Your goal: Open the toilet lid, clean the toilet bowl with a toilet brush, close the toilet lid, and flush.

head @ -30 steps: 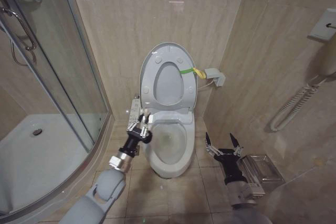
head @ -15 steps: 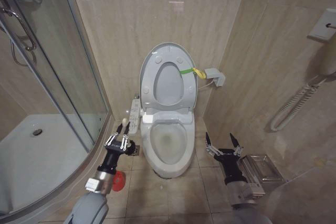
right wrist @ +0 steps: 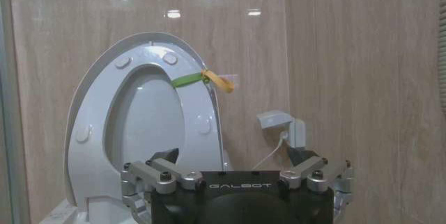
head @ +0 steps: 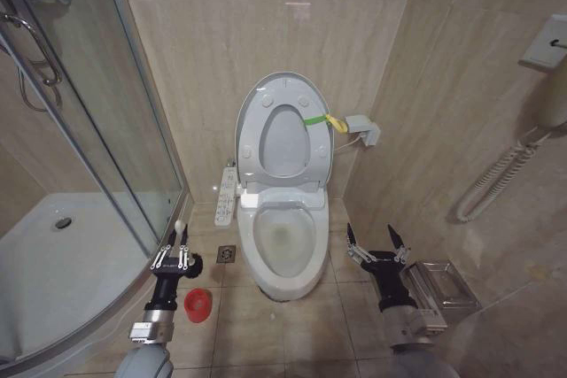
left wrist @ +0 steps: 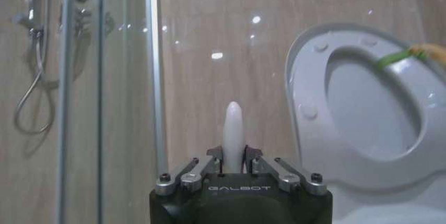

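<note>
The toilet lid [head: 270, 86] stands raised against the wall, a green-and-yellow band [head: 321, 119] tied at its edge, and the ring seat [head: 252, 143] is up with it. Below, the white toilet bowl [head: 306, 273] lies uncovered. My left gripper [head: 174, 260] hangs left of the bowl, just above the round red cup holder [head: 198, 304]. It is shut on the toilet brush, whose white handle tip [head: 180, 228] pokes up between the fingers. The bristle head shows just right of the gripper. In the left wrist view my left gripper [left wrist: 233, 156] clamps the handle [left wrist: 233, 125]. My right gripper [head: 372, 238] waits open, right of the bowl.
A glass shower door [head: 89, 130] and curved shower tray [head: 53, 258] close off the left. A control panel [head: 228, 194] hangs beside the toilet, with a floor drain [head: 226, 254] below it. A metal rack [head: 440, 285] and a coiled cord [head: 496, 179] are at the right wall.
My left gripper has carried the brush from the bowl's left rim leftward and back toward me, ending above the red cup holder. The right arm has not moved.
</note>
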`<state>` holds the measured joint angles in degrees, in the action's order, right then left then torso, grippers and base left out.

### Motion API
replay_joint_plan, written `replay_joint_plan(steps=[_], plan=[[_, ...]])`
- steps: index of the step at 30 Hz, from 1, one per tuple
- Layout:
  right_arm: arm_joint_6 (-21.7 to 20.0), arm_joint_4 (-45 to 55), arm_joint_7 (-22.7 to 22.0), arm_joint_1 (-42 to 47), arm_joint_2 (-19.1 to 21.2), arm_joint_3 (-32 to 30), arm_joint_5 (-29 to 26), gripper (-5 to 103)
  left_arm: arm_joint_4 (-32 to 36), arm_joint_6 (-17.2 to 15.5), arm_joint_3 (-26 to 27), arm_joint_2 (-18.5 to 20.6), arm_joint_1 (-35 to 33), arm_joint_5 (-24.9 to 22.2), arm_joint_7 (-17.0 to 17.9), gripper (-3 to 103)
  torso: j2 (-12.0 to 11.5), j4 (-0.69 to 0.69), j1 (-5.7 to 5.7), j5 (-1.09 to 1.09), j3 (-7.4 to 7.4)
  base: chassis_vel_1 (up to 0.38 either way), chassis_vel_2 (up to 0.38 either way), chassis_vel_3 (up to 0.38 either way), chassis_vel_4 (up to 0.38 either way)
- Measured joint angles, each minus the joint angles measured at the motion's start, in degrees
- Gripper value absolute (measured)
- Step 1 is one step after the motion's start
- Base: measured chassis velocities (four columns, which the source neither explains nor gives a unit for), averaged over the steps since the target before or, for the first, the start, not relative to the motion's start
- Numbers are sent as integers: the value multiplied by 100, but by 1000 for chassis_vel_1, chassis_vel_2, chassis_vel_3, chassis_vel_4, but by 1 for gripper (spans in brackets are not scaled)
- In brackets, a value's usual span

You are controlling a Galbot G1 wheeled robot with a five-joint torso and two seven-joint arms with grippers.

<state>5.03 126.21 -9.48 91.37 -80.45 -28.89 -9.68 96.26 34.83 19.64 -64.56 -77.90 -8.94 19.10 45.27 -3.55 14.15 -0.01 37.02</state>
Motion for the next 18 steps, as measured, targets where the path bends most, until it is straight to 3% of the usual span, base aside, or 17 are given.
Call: replay_joint_plan(steps=[7, 18], plan=[[0, 0, 1, 0, 0, 0, 0, 100, -993, 521, -121, -24, 290, -253, -40, 20, 0, 0, 0, 1, 0, 0, 0, 0, 0], [0, 0, 0, 0, 0, 0, 0, 100, -2329, 874, -444, -209, 916, -523, -315, 20, -1, 0, 0, 1, 0, 0, 0, 0, 0]])
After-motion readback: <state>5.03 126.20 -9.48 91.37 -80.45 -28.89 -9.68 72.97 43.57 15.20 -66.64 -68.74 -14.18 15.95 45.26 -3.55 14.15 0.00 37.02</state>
